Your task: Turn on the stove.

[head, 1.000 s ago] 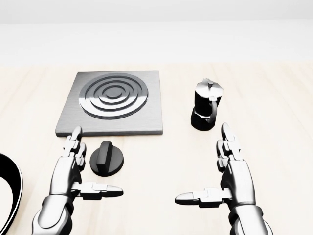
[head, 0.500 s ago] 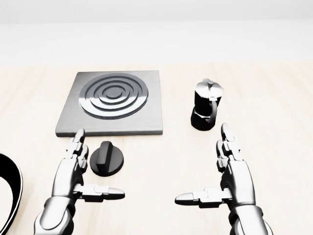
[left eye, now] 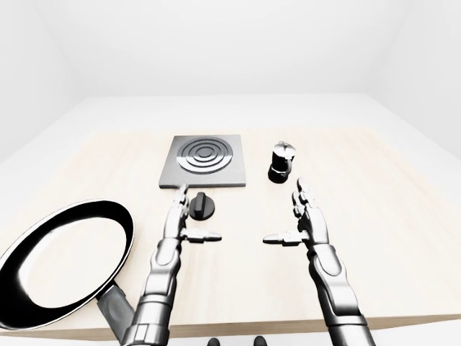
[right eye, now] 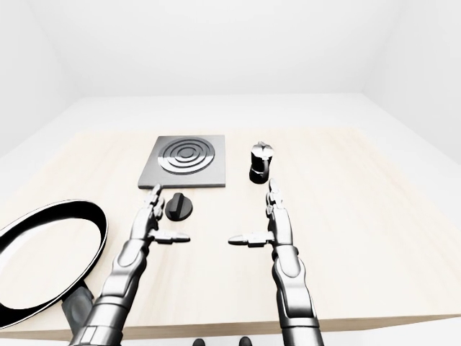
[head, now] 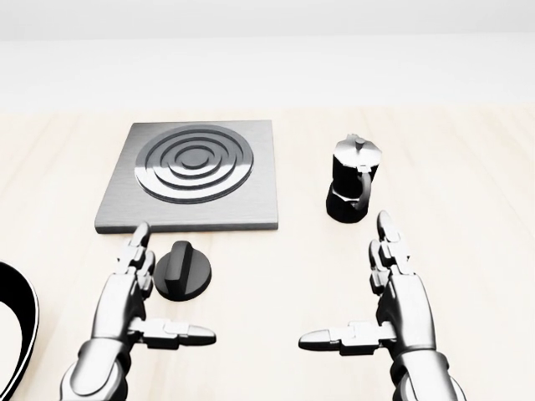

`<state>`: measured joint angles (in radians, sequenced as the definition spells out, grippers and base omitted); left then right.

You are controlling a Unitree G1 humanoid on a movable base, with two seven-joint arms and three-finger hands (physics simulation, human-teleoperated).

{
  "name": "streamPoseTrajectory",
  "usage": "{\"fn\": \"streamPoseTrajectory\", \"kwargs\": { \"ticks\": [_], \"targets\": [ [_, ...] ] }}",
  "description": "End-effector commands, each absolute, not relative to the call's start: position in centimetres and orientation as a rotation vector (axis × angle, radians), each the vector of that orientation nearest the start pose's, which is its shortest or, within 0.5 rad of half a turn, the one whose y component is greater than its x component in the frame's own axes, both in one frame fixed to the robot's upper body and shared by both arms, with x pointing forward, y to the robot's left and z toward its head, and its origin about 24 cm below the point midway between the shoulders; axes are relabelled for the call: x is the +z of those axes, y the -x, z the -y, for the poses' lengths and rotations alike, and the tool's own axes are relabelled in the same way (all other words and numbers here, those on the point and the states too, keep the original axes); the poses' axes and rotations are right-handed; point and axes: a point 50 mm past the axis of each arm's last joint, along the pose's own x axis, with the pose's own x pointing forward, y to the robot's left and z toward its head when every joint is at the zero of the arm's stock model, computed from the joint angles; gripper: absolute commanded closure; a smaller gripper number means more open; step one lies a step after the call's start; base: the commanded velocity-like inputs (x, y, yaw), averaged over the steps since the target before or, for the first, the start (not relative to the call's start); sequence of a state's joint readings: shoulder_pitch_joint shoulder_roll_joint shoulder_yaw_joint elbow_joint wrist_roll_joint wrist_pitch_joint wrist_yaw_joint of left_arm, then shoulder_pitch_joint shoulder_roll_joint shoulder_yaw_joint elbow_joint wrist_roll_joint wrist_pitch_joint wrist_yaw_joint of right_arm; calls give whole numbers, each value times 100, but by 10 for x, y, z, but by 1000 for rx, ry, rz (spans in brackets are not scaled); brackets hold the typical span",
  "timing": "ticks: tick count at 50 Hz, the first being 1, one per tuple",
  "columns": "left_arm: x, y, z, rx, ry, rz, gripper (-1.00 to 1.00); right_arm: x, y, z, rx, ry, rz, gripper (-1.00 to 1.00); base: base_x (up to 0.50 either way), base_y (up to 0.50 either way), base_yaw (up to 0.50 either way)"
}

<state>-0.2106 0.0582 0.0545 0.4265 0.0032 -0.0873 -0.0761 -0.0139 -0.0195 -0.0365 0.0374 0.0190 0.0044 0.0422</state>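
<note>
My left robot hand (head: 125, 305) hangs open with its long fingers (head: 135, 248) just beside the round black stove knob (head: 182, 270) on the pale wooden table (head: 468, 209), at 9 o'clock of it in the head view, so closing too soon could make them skid off its rim and turn nothing. The knob lies at 6 o'clock of the square grey hob plate (head: 194, 174); its raised grip bar runs roughly 12 to 6. My right robot hand (head: 393, 305) is spread too, near the black moka pot (head: 353, 180), which a stray sweep could topple.
</note>
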Motion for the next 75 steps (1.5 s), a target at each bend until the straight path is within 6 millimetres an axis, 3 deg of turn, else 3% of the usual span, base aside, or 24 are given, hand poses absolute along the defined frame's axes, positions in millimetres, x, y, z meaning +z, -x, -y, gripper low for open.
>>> {"fn": "streamPoseTrajectory", "kwargs": {
  "ticks": [1, 37, 75],
  "targets": [
    [4, -286, -158, -73, -52, -144, -100, 36, -256, 159, 7, -2, -29, -100, 0, 0, 0],
    [-1, -277, -146, -171, -110, -158, -100, 34, -255, 158, 21, 3, -31, -100, 0, 0, 0],
    [13, -256, -130, -321, -103, -107, -100, 32, -253, 154, 45, 14, -29, -100, 0, 0, 0]
  ]
}}
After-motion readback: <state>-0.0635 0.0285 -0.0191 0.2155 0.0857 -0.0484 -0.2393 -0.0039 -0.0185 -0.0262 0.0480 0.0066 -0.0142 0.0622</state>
